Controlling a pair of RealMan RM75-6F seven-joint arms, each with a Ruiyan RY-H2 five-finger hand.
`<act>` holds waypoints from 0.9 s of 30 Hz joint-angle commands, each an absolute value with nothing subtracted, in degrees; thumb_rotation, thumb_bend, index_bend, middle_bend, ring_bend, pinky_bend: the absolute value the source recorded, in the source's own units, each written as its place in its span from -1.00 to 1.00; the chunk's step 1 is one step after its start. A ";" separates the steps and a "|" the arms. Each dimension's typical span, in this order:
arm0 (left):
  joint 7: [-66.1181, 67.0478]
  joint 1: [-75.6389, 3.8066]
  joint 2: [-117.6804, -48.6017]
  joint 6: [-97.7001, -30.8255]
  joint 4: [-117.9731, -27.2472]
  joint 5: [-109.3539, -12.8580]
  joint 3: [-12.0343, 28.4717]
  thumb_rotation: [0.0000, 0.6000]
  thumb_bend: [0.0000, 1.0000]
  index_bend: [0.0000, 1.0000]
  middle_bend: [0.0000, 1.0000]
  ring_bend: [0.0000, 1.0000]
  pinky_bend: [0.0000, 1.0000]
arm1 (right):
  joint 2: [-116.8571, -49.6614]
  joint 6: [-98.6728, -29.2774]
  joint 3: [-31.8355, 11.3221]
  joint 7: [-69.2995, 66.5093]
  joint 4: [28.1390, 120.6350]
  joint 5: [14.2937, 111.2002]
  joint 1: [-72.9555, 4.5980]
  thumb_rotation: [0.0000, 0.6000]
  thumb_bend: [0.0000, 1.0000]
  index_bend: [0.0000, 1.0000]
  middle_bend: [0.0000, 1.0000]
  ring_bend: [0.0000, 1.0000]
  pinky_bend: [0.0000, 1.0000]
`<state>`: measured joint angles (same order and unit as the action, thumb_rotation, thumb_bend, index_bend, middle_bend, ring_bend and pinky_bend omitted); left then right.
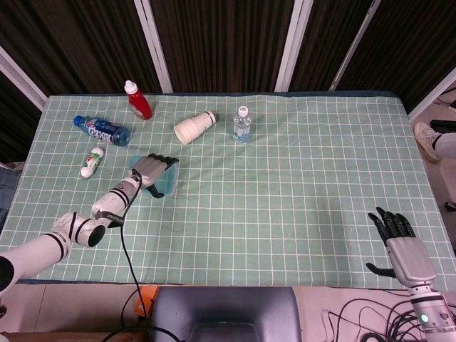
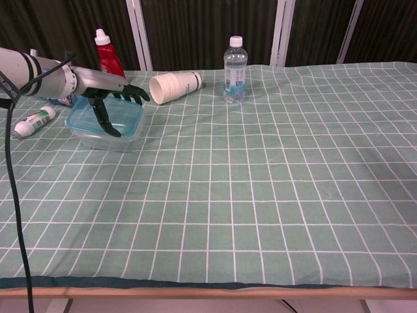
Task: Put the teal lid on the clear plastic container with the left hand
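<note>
The flat teal plastic lid (image 2: 107, 116) sits level on top of the clear plastic rectangular container (image 2: 104, 137), which stands on the green checked tablecloth (image 2: 260, 182) toward the table's far left corner. The left hand (image 2: 104, 91) lies over the lid's far edge, its dark fingers (image 2: 133, 95) spread and reaching across the lid toward the right, while the thumb (image 2: 103, 117) points down onto the lid's top surface. From the head view the left hand (image 1: 151, 171) covers most of the lid (image 1: 165, 184), with only the lid's right and near part showing past the fingertips. Whether the fingers press the lid or only touch it cannot be told.

The right hand (image 1: 399, 246) hovers over the table's near right corner, fingers apart and holding nothing.

Along the far edge lie a red squeeze bottle (image 2: 109, 59), a stack of white paper cups on its side (image 2: 174, 86) and an upright clear water bottle (image 2: 234, 70).
</note>
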<state>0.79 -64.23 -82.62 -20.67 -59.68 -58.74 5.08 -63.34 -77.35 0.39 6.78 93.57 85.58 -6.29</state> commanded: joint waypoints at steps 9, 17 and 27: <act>1.43 -64.24 -82.24 -21.09 -60.40 -57.57 5.02 1.00 -0.46 -0.97 0.27 0.50 0.42 | -63.37 -77.21 0.34 6.79 93.54 85.47 -6.34 1.00 -0.88 -1.00 -1.00 -1.00 -1.00; 1.48 -64.21 -82.63 -20.75 -59.57 -57.32 4.85 1.00 -0.46 -0.97 0.27 0.50 0.42 | -63.34 -77.30 0.34 6.84 93.54 85.48 -6.28 1.00 -0.88 -1.00 -1.00 -1.00 -1.00; 1.43 -64.16 -82.95 -20.02 -58.64 -57.42 4.55 1.00 -0.46 -0.97 0.28 0.50 0.42 | -63.33 -77.35 0.32 6.84 93.56 85.46 -6.24 1.00 -0.88 -1.00 -1.00 -1.00 -1.00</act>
